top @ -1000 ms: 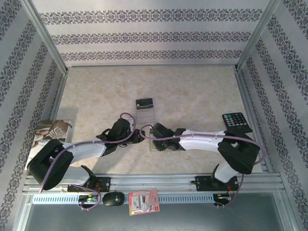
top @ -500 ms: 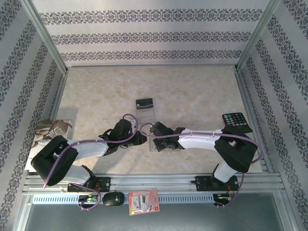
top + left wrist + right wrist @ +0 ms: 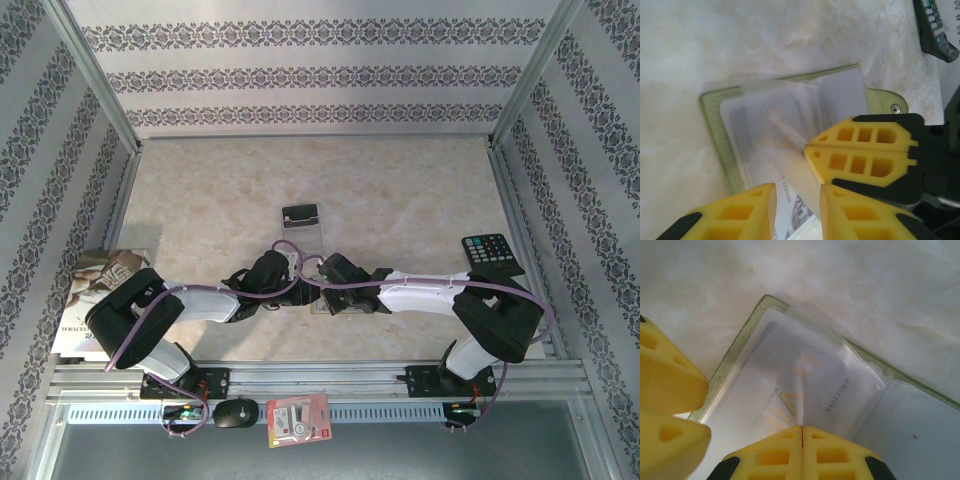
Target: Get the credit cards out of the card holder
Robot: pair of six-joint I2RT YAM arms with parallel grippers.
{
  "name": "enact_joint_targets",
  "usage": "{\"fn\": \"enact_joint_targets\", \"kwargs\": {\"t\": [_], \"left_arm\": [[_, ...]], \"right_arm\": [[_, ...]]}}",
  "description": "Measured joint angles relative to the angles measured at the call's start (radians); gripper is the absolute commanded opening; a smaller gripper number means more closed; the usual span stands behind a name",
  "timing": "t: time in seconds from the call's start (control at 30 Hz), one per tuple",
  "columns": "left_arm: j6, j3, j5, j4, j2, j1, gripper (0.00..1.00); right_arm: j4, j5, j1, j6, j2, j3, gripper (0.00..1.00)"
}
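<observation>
Card holder (image 3: pixel 715 125) open flat on tabletop (image 3: pixel 400 190), front centre, under both wrists; olive-green rim outside, clear pockets (image 3: pixel 790 365) fanned inside. Lettering and orange marks visible through one pocket in right wrist view. Right gripper (image 3: pixel 801 430): jaws fully closed, tips down on a clear pocket leaf near holder's middle; one leaf raised at the tips, but cannot tell whether it is pinched between them. Left gripper (image 3: pixel 797 195): jaws partly open, straddling holder's near edge, a pale printed sheet showing in the gap; no clear grip on anything. Both grippers just beside each other over the holder, tips close but apart. Black card (image 3: pixel 300 213) with pale marks farther back on tabletop, apart from holder, at far end of a pale see-through card (image 3: pixel 303 238); overlapping or only touching, unclear. Calculator (image 3: pixel 490 252) at right, well apart from holder, near right arm's elbow. Book (image 3: pixel 100 275) at left edge, partly hidden by left arm. Mouse (image 3: pixel 236 412) and red-and-white packet (image 3: pixel 298 420) side by side on front rail, between the arm bases.
</observation>
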Motion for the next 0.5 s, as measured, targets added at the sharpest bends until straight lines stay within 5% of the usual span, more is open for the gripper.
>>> {"fn": "enact_joint_targets", "kwargs": {"t": [0.5], "left_arm": [[-0.032,0.020,-0.033,0.001,0.037,-0.016,0.32]], "right_arm": [[0.010,-0.004,0.000,0.000,-0.005,-0.008,0.04]]}}
